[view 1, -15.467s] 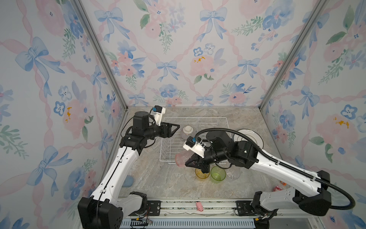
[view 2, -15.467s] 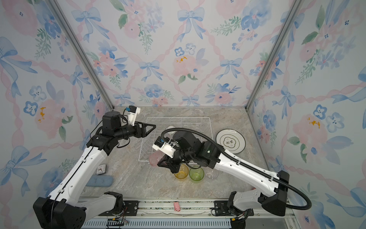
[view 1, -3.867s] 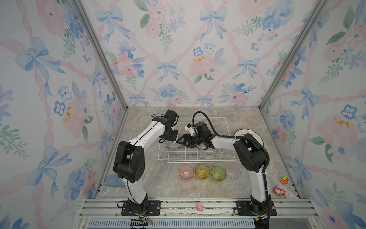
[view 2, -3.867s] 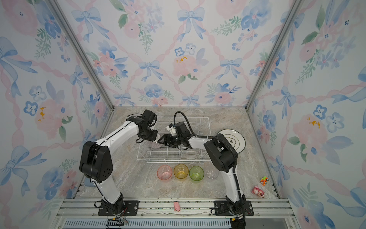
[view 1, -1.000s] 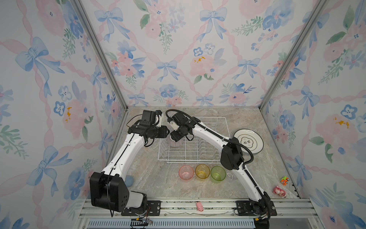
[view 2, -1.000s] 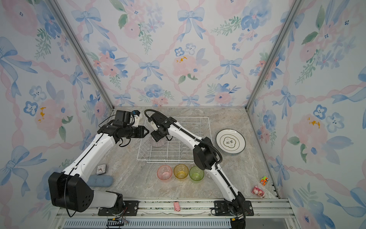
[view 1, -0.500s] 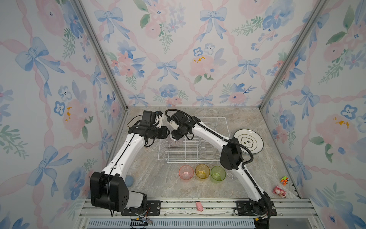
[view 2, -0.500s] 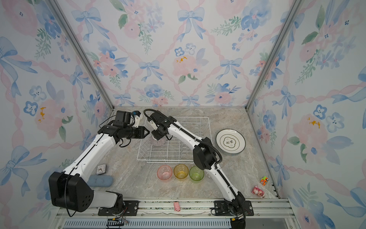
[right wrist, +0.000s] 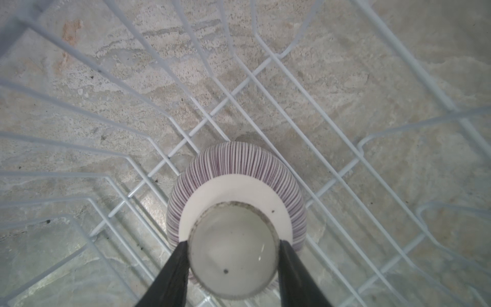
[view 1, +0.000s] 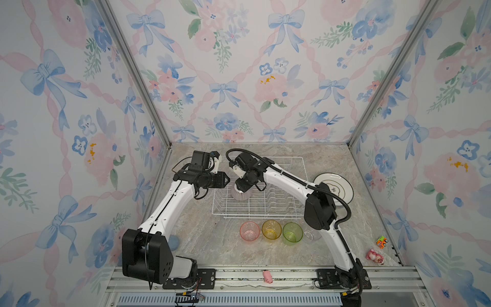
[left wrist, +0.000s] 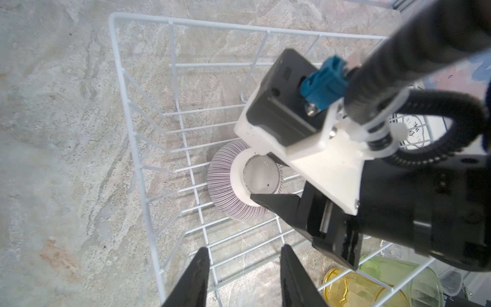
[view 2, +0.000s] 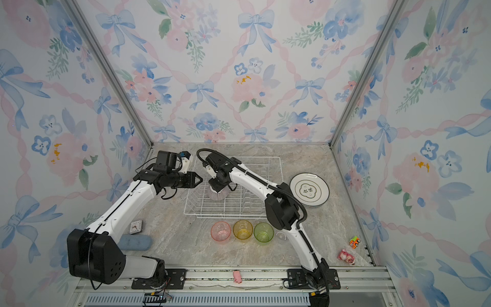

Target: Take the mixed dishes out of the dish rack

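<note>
Firmly, right gripper (right wrist: pixel 233 247) clamps the bowl (right wrist: pixel 233 162) by its foot; left gripper (left wrist: pixel 244 249) gapes empty.

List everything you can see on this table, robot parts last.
dish rack: one, white wire, centre
striped bowl: one, pink-striped, upside down in rack
plates: stack, white dark-rimmed, right of rack
tumblers: four, pink, yellow, green, clear, row before rack
toys: three, pink figure and green-orange car at right, smaller pink figure on front rail
pad: one, blue, left front
clock: one, small, beside pad
left gripper: open, at rack's left edge
right gripper: shut on bowl's foot
</note>
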You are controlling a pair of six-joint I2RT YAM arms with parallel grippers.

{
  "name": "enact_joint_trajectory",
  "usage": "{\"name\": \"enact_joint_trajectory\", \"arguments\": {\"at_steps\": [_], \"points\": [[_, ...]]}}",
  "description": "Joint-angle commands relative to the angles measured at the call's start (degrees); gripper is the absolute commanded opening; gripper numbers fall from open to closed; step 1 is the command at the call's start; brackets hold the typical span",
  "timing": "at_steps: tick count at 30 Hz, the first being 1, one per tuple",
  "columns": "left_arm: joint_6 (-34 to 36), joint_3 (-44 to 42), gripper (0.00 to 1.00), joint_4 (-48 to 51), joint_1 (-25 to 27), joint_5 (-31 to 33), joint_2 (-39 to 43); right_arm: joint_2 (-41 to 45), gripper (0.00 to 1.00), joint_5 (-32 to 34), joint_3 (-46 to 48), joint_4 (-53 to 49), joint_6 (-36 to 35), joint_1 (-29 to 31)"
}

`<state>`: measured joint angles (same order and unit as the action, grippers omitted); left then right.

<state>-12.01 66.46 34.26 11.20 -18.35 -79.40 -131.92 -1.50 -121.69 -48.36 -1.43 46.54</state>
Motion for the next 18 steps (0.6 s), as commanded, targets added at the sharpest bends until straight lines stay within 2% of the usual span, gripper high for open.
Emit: {"name": "enact_joint_trajectory", "arguments": {"at_steps": [1, 7, 15, 16, 18], "points": [[0.0, -1.2, 0.41, -1.6, -0.3, -2.9, -0.6, 4.0, 0.19, -0.9, 3.8, 0.0, 1.6, -1.4], [-0.7, -3.2, 0.39, -3.5, 0.7, -6.1, -1.9, 9.5, 0.18, -5.9, 11.3, 5.5, 5.0, -3.8], [-1.5, -3.6, 0.33, -4.9, 2.8, -7.9, -3.9, 14.5, 0.17, -9.1, 18.5, 10.7, 7.6, -6.2], [-1.5, -3.6, 0.33, -4.9, 2.9, -7.6, -4.1, 14.4, 0.21, -9.3, 18.4, 10.2, 7.1, -6.1], [-1.9, -3.5, 0.34, -4.9, 3.2, -6.5, -4.2, 14.2, 0.48, -9.2, 17.7, 8.8, 6.1, -5.6]]}}
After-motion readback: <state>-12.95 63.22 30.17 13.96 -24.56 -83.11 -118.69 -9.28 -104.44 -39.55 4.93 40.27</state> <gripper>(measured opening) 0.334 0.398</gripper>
